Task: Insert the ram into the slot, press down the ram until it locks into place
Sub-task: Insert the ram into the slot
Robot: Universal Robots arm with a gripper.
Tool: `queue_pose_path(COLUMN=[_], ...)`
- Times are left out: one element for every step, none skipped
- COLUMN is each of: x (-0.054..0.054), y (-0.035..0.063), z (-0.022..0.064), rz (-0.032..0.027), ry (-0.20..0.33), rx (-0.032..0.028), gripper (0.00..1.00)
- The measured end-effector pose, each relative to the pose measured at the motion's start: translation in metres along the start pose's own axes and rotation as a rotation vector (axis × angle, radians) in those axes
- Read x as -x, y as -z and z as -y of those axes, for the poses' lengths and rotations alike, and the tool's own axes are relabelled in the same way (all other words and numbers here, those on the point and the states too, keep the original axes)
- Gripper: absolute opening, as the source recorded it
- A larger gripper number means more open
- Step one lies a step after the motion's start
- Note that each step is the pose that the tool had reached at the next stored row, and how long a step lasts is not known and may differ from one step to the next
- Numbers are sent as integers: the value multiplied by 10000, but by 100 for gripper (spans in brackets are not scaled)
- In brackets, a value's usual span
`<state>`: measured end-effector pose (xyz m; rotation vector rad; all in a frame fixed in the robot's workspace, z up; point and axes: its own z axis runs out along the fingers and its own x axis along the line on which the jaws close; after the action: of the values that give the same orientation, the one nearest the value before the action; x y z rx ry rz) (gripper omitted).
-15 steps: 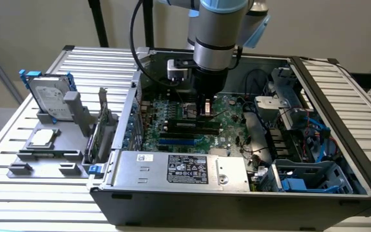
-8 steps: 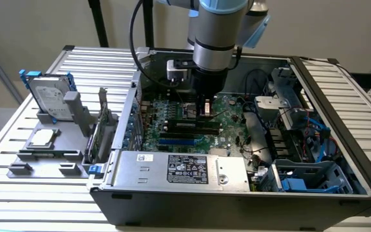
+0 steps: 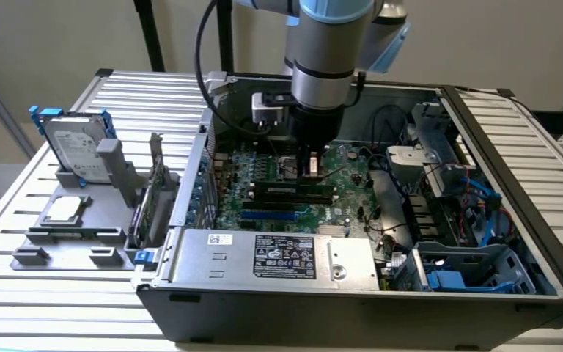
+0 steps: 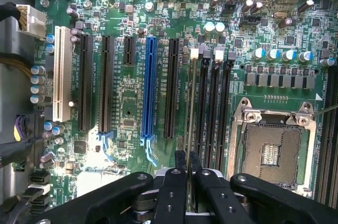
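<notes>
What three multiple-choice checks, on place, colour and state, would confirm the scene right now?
1. The pincer is: A inside the case, above the board; B outside it; C on the floor.
2. The expansion slot flanked by black slots is: A red; B blue; C yellow.
3. The pincer is: A wide open; B shut on a cable; C shut on the ram.
Answers: 1 A, board parts lie right beneath it. 2 B, it shows plainly blue. 3 C, its fingers clamp the edge-on ram.
</notes>
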<state>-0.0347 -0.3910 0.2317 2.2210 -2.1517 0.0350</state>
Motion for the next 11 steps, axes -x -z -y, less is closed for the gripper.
queue_pose_path(x=[0,0,1,1,1,1,1,1,1,1,1], y=[-3,-7,-10,-12,-14,-16,-18,-19,-20,-22,-23], z=[-6,-12,-17,-20,-20,-20,-20,-20,-21,-21,-21], rz=[4,9,12,15,21,30,40,48,58,68,80], ry=[0,-2,-3,-3,-3,-3,-3,-3,-4,-4,-4], rx=[-21,-42,-62,-76,-83,-87,-90,-90,-90,-92,-92], gripper=[13,13,13,13,13,13,13,13,13,13,13])
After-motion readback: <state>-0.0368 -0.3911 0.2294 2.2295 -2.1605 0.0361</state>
